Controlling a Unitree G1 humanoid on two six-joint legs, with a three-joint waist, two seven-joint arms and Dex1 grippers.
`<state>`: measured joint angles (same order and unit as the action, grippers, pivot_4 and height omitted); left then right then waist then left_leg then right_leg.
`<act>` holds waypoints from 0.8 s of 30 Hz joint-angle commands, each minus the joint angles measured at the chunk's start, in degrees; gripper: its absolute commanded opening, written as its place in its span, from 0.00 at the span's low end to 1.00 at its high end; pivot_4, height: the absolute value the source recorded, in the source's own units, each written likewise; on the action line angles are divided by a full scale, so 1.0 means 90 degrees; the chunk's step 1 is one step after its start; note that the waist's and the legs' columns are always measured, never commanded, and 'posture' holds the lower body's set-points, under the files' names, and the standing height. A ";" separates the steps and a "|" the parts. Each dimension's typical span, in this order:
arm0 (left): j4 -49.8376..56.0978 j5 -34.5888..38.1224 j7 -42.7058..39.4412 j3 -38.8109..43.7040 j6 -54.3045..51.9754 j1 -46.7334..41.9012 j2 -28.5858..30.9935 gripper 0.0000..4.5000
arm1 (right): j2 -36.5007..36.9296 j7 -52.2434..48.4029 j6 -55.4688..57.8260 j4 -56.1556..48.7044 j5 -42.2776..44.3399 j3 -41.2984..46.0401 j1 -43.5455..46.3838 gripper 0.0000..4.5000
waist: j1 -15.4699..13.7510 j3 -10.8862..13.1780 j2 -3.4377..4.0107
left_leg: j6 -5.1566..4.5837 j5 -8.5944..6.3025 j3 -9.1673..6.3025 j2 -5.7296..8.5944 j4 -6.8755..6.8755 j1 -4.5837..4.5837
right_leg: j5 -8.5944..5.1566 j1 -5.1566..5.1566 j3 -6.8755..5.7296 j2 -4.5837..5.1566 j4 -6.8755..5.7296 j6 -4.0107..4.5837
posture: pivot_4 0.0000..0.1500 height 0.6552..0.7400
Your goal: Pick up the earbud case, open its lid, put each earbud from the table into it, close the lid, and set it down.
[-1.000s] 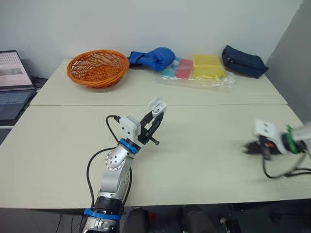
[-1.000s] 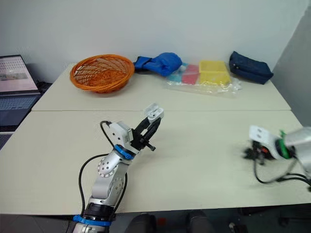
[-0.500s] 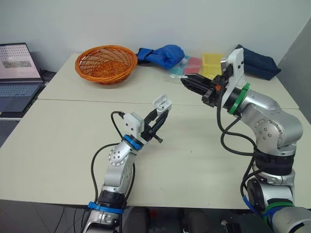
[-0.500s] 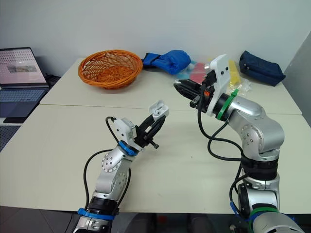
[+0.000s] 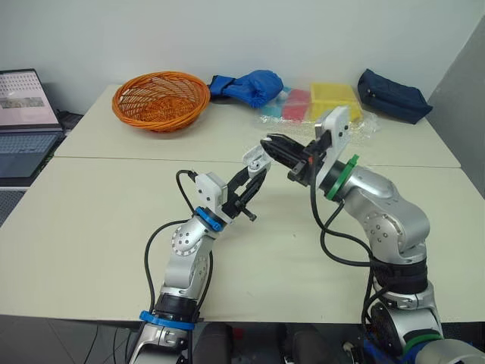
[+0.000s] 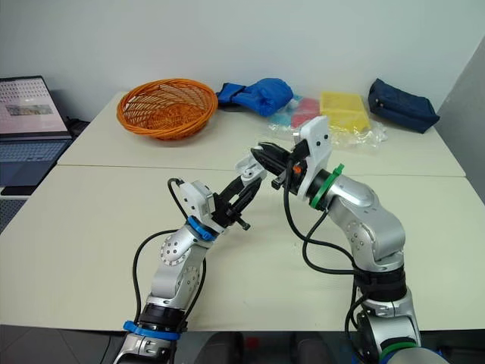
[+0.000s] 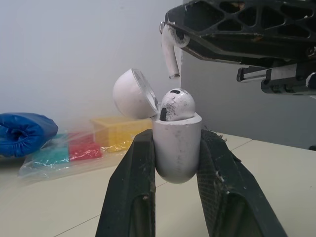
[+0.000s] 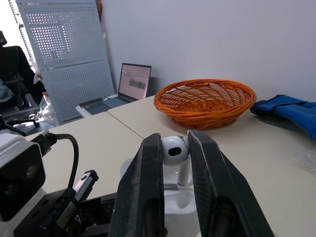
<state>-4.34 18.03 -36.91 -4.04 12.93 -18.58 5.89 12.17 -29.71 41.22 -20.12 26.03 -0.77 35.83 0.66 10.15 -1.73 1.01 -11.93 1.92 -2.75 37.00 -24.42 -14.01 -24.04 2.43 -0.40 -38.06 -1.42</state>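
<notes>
Jaws of the left gripper [image 5: 252, 173] clamp the earbud case [image 7: 176, 148] above the table [image 5: 91, 220], lid tipped open, seated earbud [image 7: 175, 104] inside. Right gripper [image 5: 271, 145] pinches the second earbud [image 7: 170, 54] just above it. Orange basket [image 5: 161, 98], blue bundle [image 5: 246, 86] and navy pouch [image 5: 394, 95] sit well behind.

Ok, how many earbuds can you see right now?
2. One earbud sits in the open case held by the left gripper. The second earbud is pinched in the right gripper, just above the case.
</notes>
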 commanded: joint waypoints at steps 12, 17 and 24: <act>0.0282 0.0064 0.0063 0.0029 0.0065 -0.0129 -0.0045 0.17 | 0.0001 0.0173 -0.0359 0.0089 -0.0038 -0.0201 -0.0070 0.09 | 0.0006 0.0000 0.0000 | 0.0000 0.0000 -0.0002 0.0000 -0.0001 0.0000 | -0.0001 0.0000 -0.0002 0.0000 0.0000 -0.0001 | 1.00 1.00; 0.0339 0.0051 0.0083 0.0012 0.0055 -0.0107 -0.0047 0.17 | 0.0038 0.0178 -0.0446 0.0121 -0.0110 -0.0329 -0.0124 0.09 | 0.0012 0.0000 0.0000 | 0.0000 0.0000 -0.0001 0.0000 -0.0002 0.0000 | -0.0001 -0.0001 -0.0002 0.0000 0.0002 -0.0001 | 1.00 1.00; 0.0234 0.0086 0.0119 0.0116 0.0055 -0.0275 0.0044 0.17 | 0.0120 0.0143 -0.0452 0.0121 -0.0168 -0.0433 -0.0219 0.09 | 0.0019 0.0000 0.0000 | 0.0000 0.0000 -0.0001 0.0000 -0.0002 -0.0001 | -0.0002 -0.0001 -0.0002 0.0000 0.0002 -0.0002 | 1.00 1.00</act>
<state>-4.32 17.96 -35.91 -4.01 12.60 -19.14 6.50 12.99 -28.34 37.71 -17.85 24.35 -4.25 34.13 0.83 10.15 -1.73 1.01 -11.93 1.90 -2.75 36.99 -24.43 -14.04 -24.05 2.40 -0.40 -38.04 -1.46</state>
